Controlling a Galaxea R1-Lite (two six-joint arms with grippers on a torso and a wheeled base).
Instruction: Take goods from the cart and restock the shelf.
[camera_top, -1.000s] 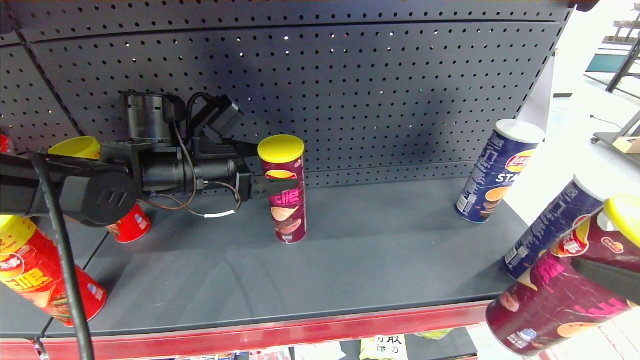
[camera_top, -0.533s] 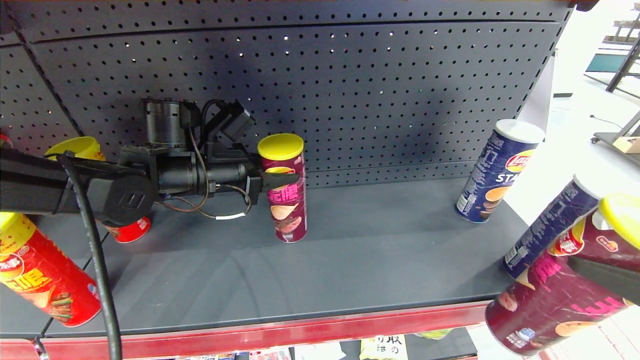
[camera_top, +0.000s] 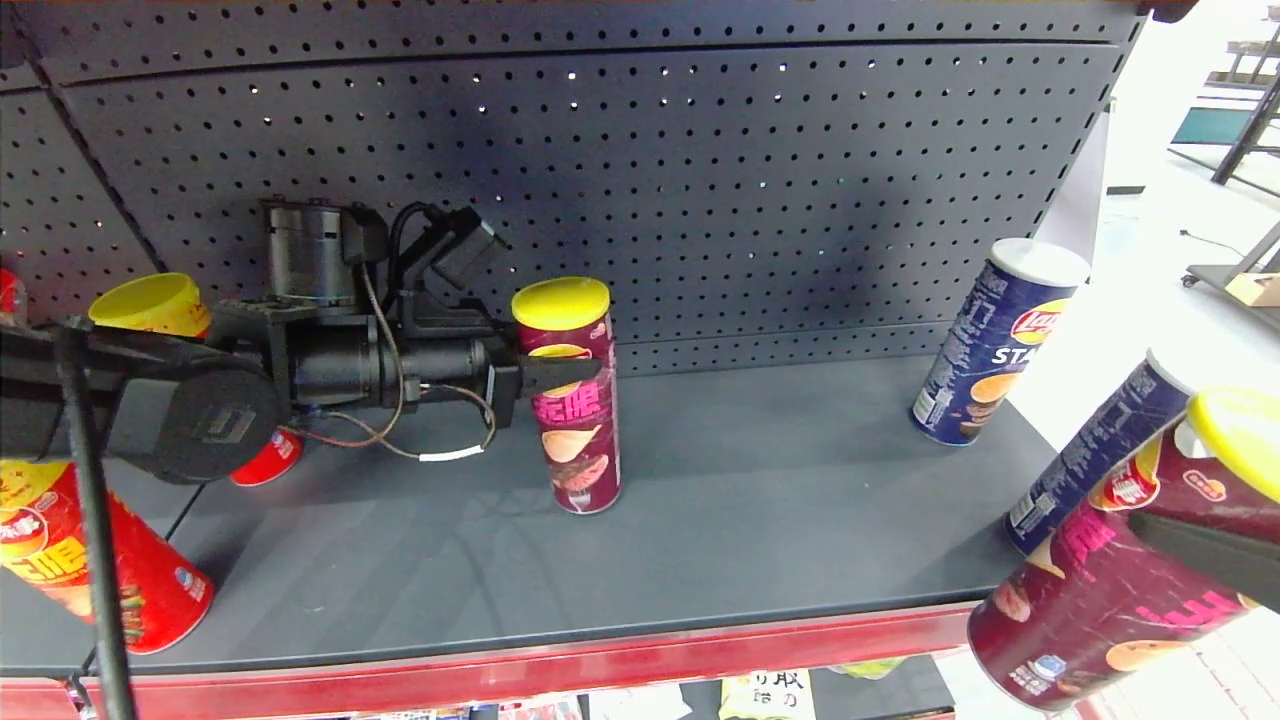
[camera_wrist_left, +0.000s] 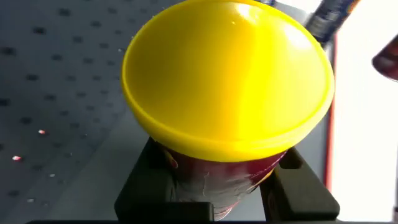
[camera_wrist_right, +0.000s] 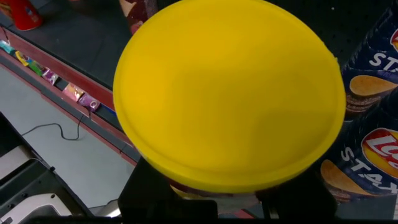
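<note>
At mid-shelf the left gripper (camera_top: 568, 374) is clamped on a maroon can (camera_top: 582, 440) just under its yellow lid (camera_top: 561, 301). The can stands upright with its base at the shelf (camera_top: 780, 490) board. Off the front edge, the right gripper (camera_top: 1205, 560) clasps a second maroon can (camera_top: 1085, 595), tilted, beside a blue can (camera_top: 1095, 465). Such tubes are probably light, thin-walled and slick, so squeeze gently and high on the body.

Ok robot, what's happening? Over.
Left gripper shut on maroon chip can, upright on shelf. Right gripper shut on second maroon chip can, off shelf front. Blue chip can beside it.
</note>
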